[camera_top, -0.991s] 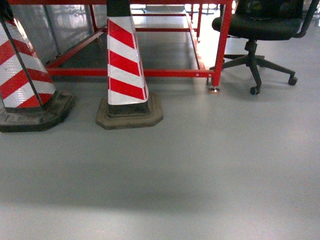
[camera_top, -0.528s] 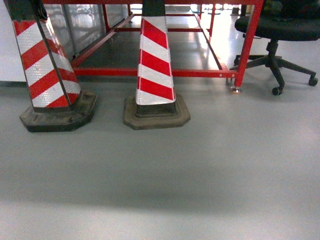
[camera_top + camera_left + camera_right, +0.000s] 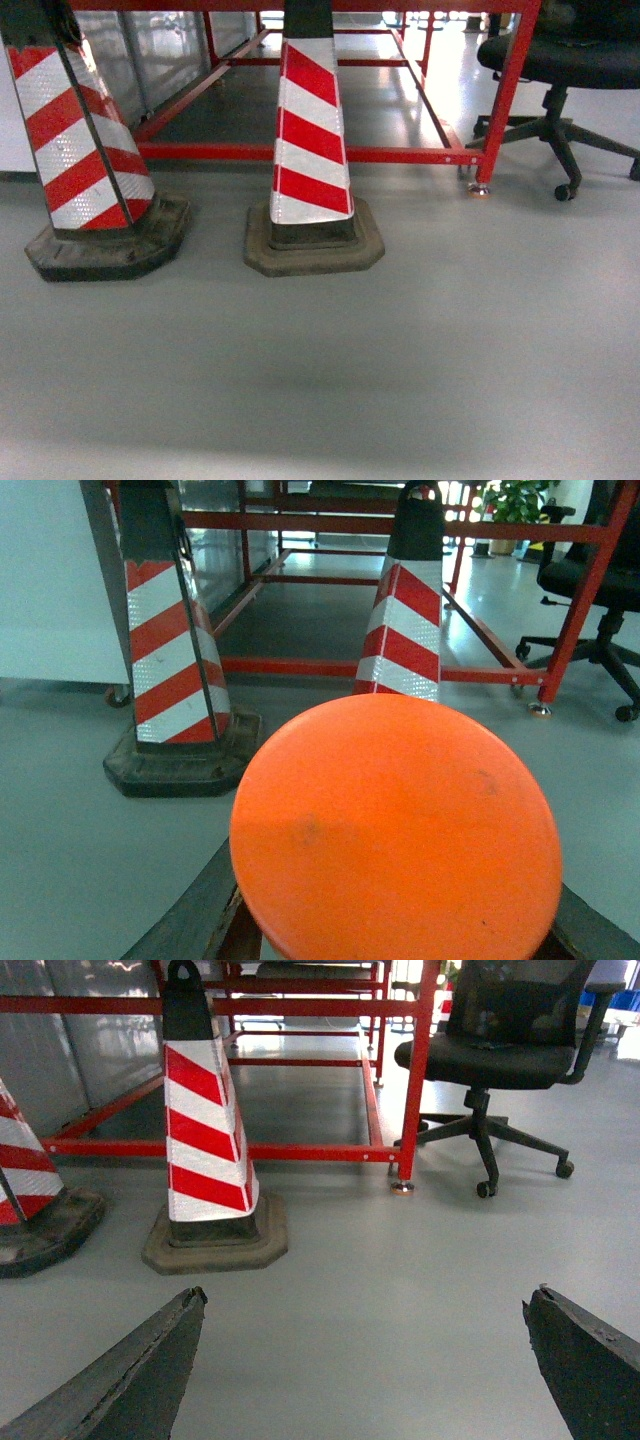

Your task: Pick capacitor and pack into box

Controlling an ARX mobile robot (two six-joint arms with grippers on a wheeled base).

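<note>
Both striped cones [image 3: 311, 140] and the black office chair [image 3: 580, 60] slide rightward in our head view, so our base is turning, not yet packing. Our right gripper [image 3: 365, 1350] gapes wide and empty; our left gripper [image 3: 400, 920] clamps an orange disc [image 3: 395, 825]. No box is anywhere in sight.

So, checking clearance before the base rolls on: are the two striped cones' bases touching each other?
Apart. The head view shows bare grey floor between the left cone's base and the middle cone's base.
</note>
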